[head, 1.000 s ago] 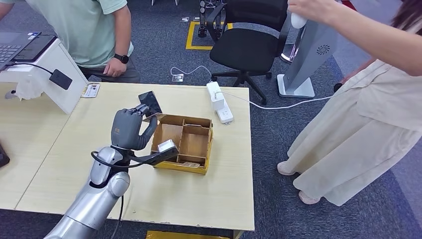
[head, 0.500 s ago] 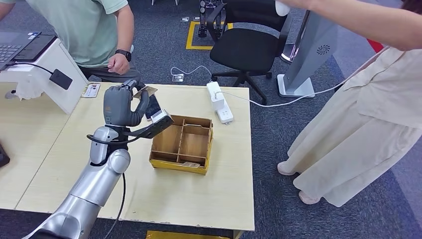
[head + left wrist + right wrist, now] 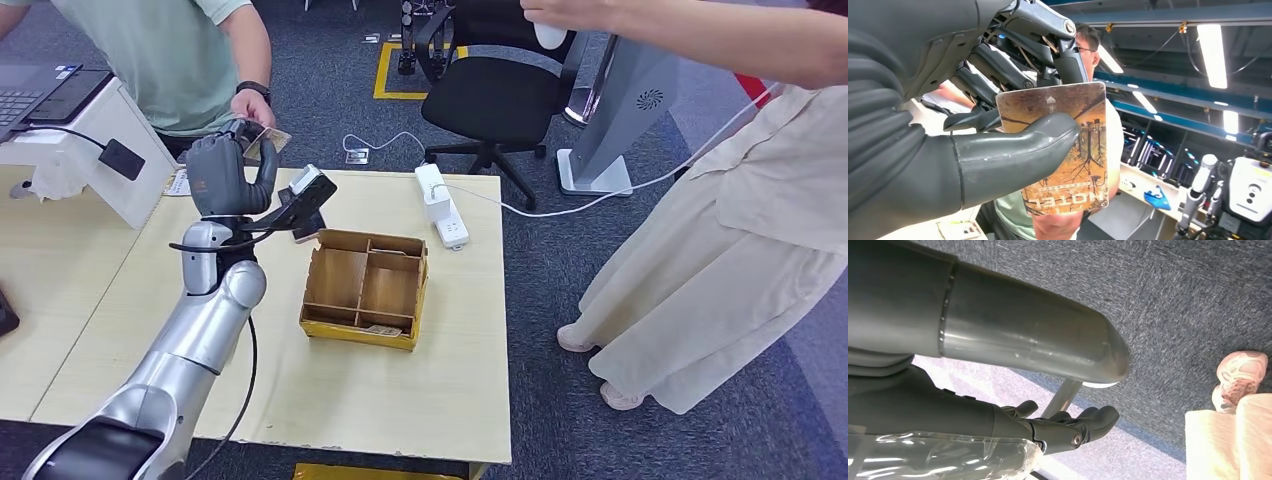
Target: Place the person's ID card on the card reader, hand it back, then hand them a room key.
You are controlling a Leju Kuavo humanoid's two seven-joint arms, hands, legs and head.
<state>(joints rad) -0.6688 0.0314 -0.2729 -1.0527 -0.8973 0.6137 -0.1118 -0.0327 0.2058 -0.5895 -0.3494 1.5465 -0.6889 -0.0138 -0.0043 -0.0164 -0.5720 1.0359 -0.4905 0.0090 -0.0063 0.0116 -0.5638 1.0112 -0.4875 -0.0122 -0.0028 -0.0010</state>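
My left hand point(image 3: 228, 170) is raised over the table's far edge and pinches a brown room key card point(image 3: 270, 138) between thumb and fingers. In the left wrist view the key card point(image 3: 1063, 150) shows an autumn tree picture and the word HOTEL, with my thumb point(image 3: 1013, 150) across its face. A seated person in a green shirt reaches a hand point(image 3: 252, 104) to just above the card; contact cannot be told. The black card reader point(image 3: 305, 215) lies on the table, partly hidden behind my wrist. My right hand point(image 3: 1068, 427) hangs beside my body over the carpet, fingers loosely spread, holding nothing.
A wooden compartment box point(image 3: 340, 322) stands mid-table with a card point(image 3: 383, 329) in a near compartment. A small card point(image 3: 182, 183) lies by the white monitor stand point(image 3: 110, 150). A white power strip point(image 3: 440, 205) sits at the far edge. Another person point(image 3: 740, 200) stands on the right.
My left hand has lifted the key card from beside the box up and away toward the seated person. That person's hand has risen from the lap to meet it.
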